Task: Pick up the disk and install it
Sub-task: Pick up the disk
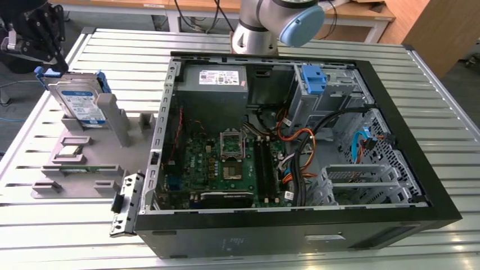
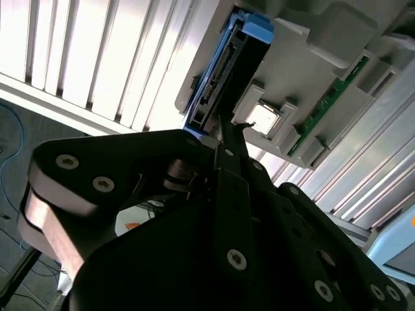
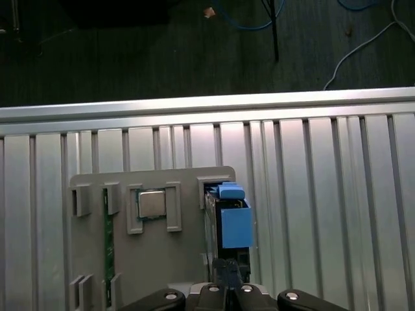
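Observation:
The disk [image 1: 77,104] stands on edge in a grey holder [image 1: 98,163] on the table at the exterior view's left. It is a silver-black drive with a blue-and-white label in a blue carrier frame. My black gripper [image 1: 54,61] hangs right over the disk's far upper end, by the blue handle. In both wrist views the fingertips [image 2: 224,133] [image 3: 226,269] are pressed together at the end of the blue frame [image 3: 234,223] [image 2: 256,29]. They do not pinch the frame. The disk [image 2: 224,74] is still seated in its slot.
The holder also carries a processor chip [image 3: 151,203] and a green memory stick [image 3: 108,249]. An open computer case [image 1: 442,208] lies to the exterior view's right, with a drive cage and blue bracket [image 1: 313,79] and a grey power supply [image 1: 217,79]. The arm's base [image 1: 259,31] stands behind it.

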Robot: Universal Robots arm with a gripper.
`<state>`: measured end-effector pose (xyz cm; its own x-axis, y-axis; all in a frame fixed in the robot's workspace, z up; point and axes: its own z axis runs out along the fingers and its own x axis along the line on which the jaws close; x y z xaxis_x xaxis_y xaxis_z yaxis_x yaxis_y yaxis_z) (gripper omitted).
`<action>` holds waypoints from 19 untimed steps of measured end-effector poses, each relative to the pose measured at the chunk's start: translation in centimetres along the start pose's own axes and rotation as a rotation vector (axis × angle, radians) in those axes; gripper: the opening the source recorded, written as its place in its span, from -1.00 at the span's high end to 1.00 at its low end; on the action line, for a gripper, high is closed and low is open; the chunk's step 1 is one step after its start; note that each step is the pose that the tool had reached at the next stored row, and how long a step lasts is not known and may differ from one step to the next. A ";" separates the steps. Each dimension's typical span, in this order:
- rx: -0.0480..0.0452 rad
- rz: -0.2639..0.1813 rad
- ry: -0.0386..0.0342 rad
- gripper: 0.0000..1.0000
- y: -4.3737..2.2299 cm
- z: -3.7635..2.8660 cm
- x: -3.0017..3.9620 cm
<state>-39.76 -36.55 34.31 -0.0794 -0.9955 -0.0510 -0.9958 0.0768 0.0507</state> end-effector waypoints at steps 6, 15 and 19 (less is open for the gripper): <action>0.0006 0.024 -0.0113 0.80 -0.02 0.15 0.07; 0.0027 0.074 -0.0217 0.80 -0.15 0.45 0.08; 0.0032 0.089 -0.0230 0.80 -0.22 0.56 0.08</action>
<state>-39.57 -36.62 33.74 -0.1689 -0.9832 -0.0692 -0.9848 0.1654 0.0529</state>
